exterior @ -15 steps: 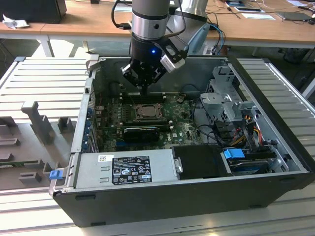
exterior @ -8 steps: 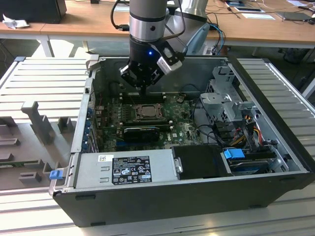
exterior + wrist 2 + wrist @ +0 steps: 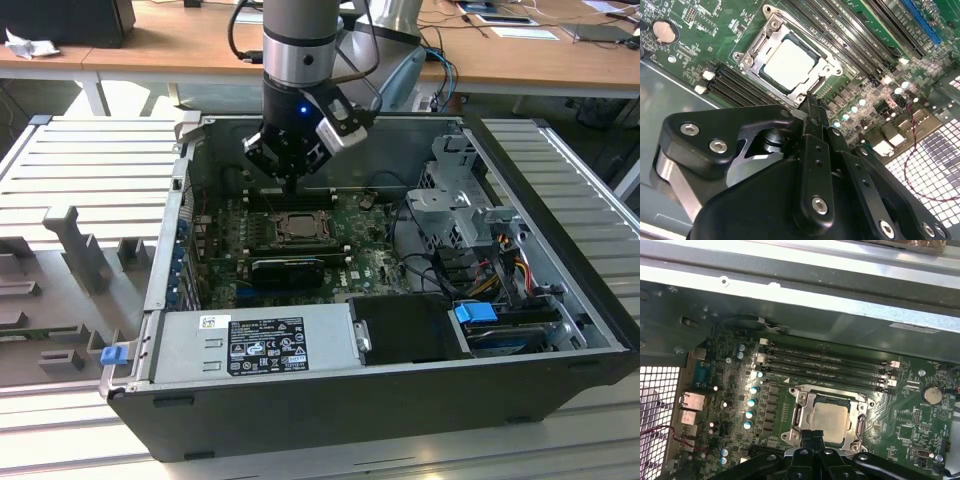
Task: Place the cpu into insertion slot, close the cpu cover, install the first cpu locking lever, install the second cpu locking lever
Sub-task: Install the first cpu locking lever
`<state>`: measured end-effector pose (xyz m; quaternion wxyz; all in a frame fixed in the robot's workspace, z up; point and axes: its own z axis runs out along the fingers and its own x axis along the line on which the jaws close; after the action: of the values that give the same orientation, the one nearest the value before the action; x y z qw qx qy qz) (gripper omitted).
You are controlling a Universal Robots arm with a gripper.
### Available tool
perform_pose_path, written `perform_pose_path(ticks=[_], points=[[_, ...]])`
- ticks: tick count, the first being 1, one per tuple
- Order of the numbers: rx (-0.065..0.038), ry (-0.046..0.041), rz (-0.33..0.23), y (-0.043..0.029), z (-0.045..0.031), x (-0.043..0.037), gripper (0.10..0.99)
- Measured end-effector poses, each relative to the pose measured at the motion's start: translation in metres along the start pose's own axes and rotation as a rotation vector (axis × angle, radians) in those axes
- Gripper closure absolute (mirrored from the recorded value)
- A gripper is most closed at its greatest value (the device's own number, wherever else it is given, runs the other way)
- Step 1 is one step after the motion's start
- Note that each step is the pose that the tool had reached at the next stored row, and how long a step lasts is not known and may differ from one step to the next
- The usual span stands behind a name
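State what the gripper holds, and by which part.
Nothing visible: the fingers are shut together, tips in the air above the cpu cover; the cpu lies beneath it.

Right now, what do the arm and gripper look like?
The arm is a silver-grey cylinder with a dark band, a blue light at its wrist and black cables alongside. The gripper is black, with linked fingers and silver screws.

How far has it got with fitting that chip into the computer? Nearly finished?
Looks done: the cpu sits in the insertion slot, and the cpu cover lies flat around it. In hand: the gripper, fingers shut, has its tip in the air above the cover. Left: the two locking levers; whether either is latched I cannot tell.
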<state>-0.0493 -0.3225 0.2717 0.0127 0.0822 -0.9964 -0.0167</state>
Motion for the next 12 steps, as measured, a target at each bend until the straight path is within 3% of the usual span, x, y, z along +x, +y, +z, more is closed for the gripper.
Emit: perform_pose_path(ticks=[12], points=[[-0.001,-0.0014,0.039,-0.0001,0.0016,0.0000,0.980]])
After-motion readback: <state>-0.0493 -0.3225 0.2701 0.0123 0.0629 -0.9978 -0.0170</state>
